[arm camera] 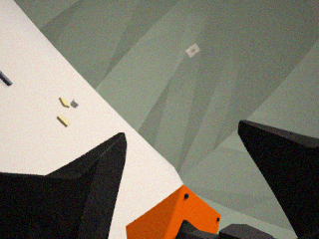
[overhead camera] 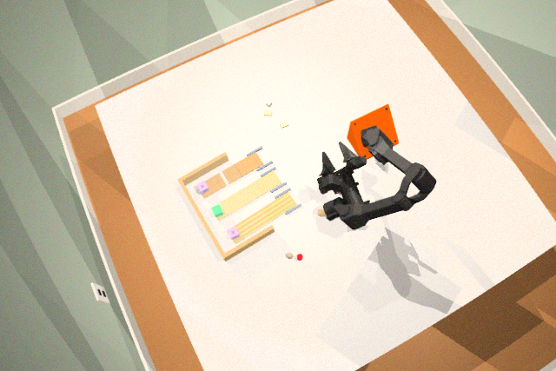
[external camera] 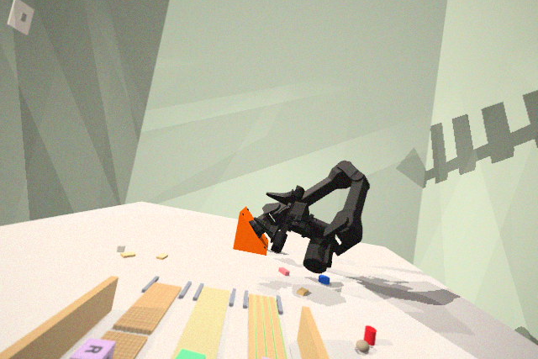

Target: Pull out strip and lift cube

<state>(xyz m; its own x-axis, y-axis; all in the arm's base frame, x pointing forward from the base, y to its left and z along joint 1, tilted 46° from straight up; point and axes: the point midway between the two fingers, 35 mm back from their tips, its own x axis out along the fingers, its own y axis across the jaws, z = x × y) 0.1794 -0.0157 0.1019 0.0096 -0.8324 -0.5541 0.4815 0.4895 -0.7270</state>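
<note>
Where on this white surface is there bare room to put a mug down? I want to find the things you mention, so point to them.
The broad stretch beyond the three small pale pieces, away from the strips, looks bare. So does the area on the outlet side of the red cylinder point(overhead camera: 300, 256) point(external camera: 370, 335). It's crowded inside the wooden frame point(overhead camera: 201, 216) point(external camera: 65, 320), and beneath the arm point(overhead camera: 381, 210) point(external camera: 361, 198).

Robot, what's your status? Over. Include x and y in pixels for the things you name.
Fingers point(overhead camera: 333, 148) open, holding nothing. Striped strip point(overhead camera: 266, 215) point(external camera: 266, 324) unbroken, lilac cube point(overhead camera: 233, 232) on its far end. Nothing lies on the strip's near end. Over.
</note>
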